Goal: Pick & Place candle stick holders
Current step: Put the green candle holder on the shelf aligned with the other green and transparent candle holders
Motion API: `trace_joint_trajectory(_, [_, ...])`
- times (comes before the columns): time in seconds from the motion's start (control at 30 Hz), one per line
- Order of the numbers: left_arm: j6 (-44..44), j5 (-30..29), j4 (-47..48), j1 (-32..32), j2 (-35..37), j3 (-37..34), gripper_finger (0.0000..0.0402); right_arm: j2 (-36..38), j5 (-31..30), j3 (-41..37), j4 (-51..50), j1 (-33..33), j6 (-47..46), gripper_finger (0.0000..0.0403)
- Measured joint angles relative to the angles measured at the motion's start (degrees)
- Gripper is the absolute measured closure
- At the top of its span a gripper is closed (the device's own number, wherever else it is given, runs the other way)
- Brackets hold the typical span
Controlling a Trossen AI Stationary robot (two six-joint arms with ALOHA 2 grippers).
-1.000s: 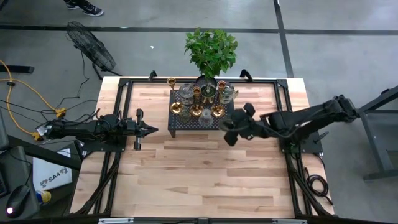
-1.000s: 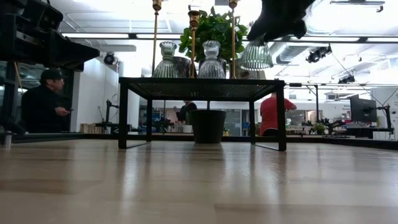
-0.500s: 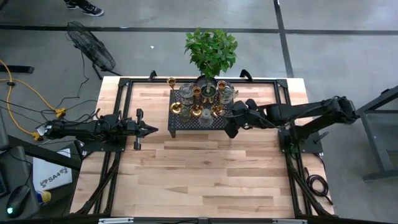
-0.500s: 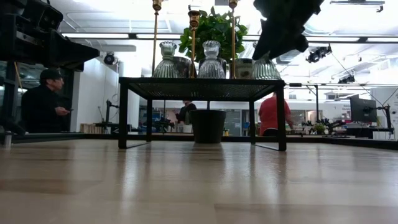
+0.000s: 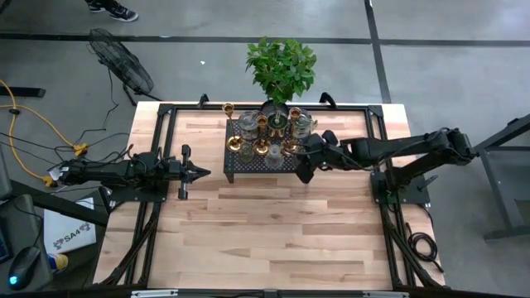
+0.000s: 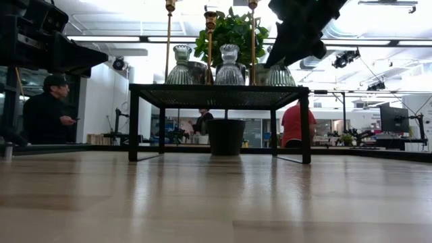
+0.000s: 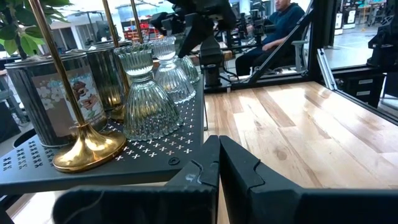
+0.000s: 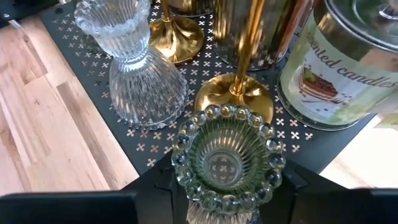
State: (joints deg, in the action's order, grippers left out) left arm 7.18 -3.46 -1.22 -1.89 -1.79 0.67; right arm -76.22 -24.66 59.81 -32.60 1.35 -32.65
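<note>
Right gripper [image 5: 305, 162], pinching a beaded green glass holder [image 8: 227, 155], has moved down over the black stand [image 5: 248, 163] beside the other holders, so placement looks imminent; left gripper [image 5: 199, 172] rests pressed together at left.

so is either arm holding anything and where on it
The right gripper holds a greenish glass holder by its sides below the beaded rim, over the black stand. The left gripper holds nothing.

- Candle stick holders [image 5: 267, 136] stand upright, clustered on the black perforated stand [image 5: 248, 165] near the worktop's far edge
- Slim brass sticks [image 6: 210, 47] have round bases
- Ribbed clear glass holders [image 8: 138, 73] flare downward
- A greenish bead-rimmed holder [image 8: 227, 158] sits at the stand's right edge
</note>
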Motion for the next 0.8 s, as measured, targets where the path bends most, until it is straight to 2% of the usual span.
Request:
trace_joint_trajectory(0.13, [0.00, 0.00, 0.01, 0.01, 0.01, 0.00, 0.0402, -0.02, -0.29, -0.05, 0.01, -0.65, 1.20, 0.0278])
trace_joint_trajectory(0.37, [0.00, 0.00, 0.01, 0.00, 0.01, 0.00, 0.0402, -0.07, -0.66, -0.09, -0.09, -1.12, 1.35, 0.0262])
trace_joint_trajectory(0.6, [0.00, -0.02, -0.01, 0.02, 0.01, 0.00, 0.0402, -0.07, -0.51, -0.09, -0.09, -1.09, 1.47, 0.0270])
trace_joint_trajectory(0.8, [-0.01, 0.00, 0.00, 0.02, 0.00, 0.00, 0.0402, -0.17, -0.17, -0.23, 0.69, -0.94, 1.72, 0.0248])
